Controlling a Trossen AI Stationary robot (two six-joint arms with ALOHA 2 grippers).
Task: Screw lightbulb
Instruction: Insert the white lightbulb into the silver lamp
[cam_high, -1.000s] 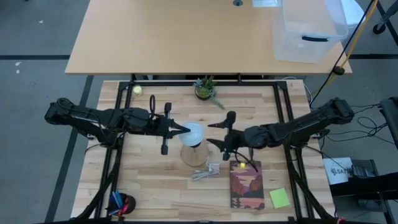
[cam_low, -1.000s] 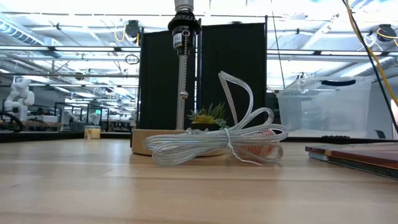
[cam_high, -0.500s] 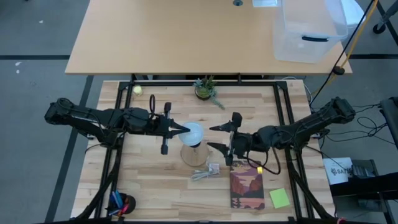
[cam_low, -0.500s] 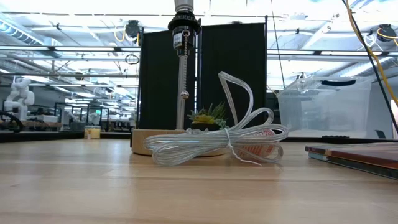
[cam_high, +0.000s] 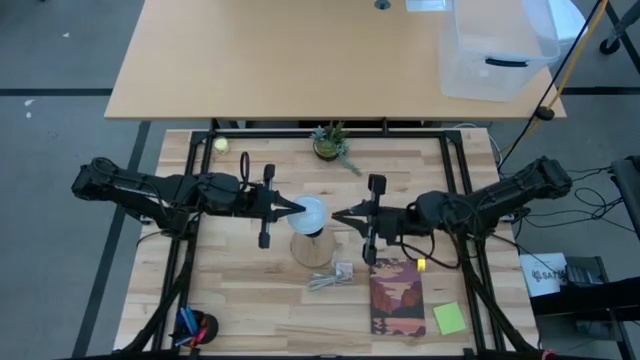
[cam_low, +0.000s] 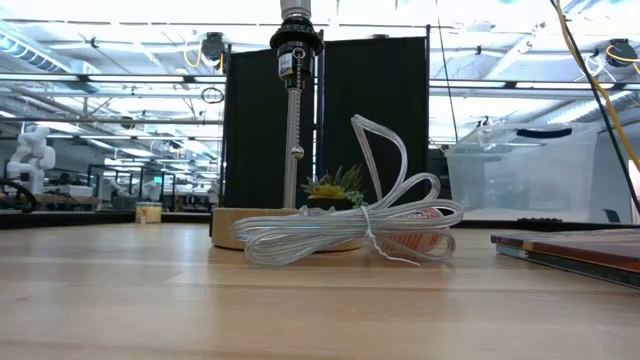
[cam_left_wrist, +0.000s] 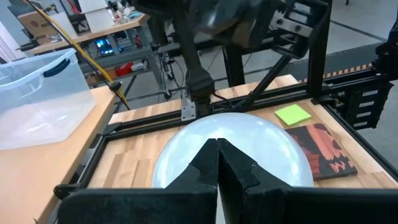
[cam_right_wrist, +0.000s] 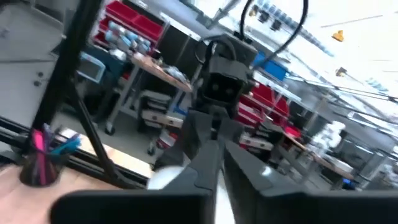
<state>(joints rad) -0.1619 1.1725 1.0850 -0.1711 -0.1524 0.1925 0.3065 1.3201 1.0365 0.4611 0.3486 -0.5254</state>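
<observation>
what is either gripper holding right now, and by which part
Neither clearly holds anything. The left gripper, fingers together, sits at the lightbulb's globe; whether it touches cannot be told. The right gripper is shut beside it.

Lightbulb (cam_high: 311, 212) frosted matt white; table (cam_high: 250, 275) pale wood; cord (cam_low: 345, 232) glossy clear plastic.

The middle of the worktop (cam_high: 250, 280) is crowded: the lightbulb (cam_high: 312, 212) stands over the wooden lamp base (cam_high: 312, 249), with the left gripper (cam_high: 291, 208) touching it from one side and the right gripper (cam_high: 340, 217) just beside it on the other, both with fingers together. A coiled cable (cam_high: 328, 279) and a book (cam_high: 396, 297) block the near-right side. The potted plant (cam_high: 330, 143) and a small yellow-green ball (cam_high: 220, 145) sit along the far edge. Bare wood lies beside the cup of pens at the near-left edge and by the far-right corner.
</observation>
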